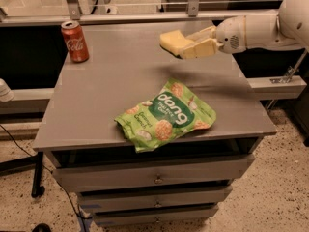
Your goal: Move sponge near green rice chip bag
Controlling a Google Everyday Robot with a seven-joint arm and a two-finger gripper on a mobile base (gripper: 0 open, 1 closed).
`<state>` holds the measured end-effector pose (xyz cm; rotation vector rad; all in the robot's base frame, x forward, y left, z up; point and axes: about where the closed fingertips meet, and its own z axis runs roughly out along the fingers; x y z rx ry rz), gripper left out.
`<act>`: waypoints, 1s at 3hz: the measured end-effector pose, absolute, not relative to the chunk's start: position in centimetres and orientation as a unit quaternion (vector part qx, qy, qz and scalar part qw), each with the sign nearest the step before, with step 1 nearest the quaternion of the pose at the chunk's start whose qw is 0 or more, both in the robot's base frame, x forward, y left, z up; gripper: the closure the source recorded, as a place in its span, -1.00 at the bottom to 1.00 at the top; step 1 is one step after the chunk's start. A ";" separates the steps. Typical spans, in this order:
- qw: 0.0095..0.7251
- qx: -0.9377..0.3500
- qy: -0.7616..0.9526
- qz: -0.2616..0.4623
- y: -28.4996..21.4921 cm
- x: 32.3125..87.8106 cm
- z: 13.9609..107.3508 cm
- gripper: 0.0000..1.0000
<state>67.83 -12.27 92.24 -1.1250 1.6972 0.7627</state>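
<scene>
The green rice chip bag (166, 115) lies flat near the front edge of the grey table (111, 76), with white "dang" lettering facing up. My gripper (189, 44) reaches in from the right on a white arm and is shut on the pale yellow sponge (173, 42). It holds the sponge in the air above the back right part of the table, behind the bag and well apart from it.
A red cola can (75, 41) stands upright at the table's back left corner. The table is a cabinet with drawers (157, 178) below its top. A metal rail (145, 17) runs behind the table. A cable lies on the floor at left.
</scene>
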 end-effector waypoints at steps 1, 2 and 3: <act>0.465 -0.458 0.691 0.311 -12.3 67.8 92.2 1.00; 0.456 -0.475 0.684 0.315 -11.6 68.4 91.7 1.00; 0.444 -0.488 0.688 0.302 -13.7 68.5 91.2 1.00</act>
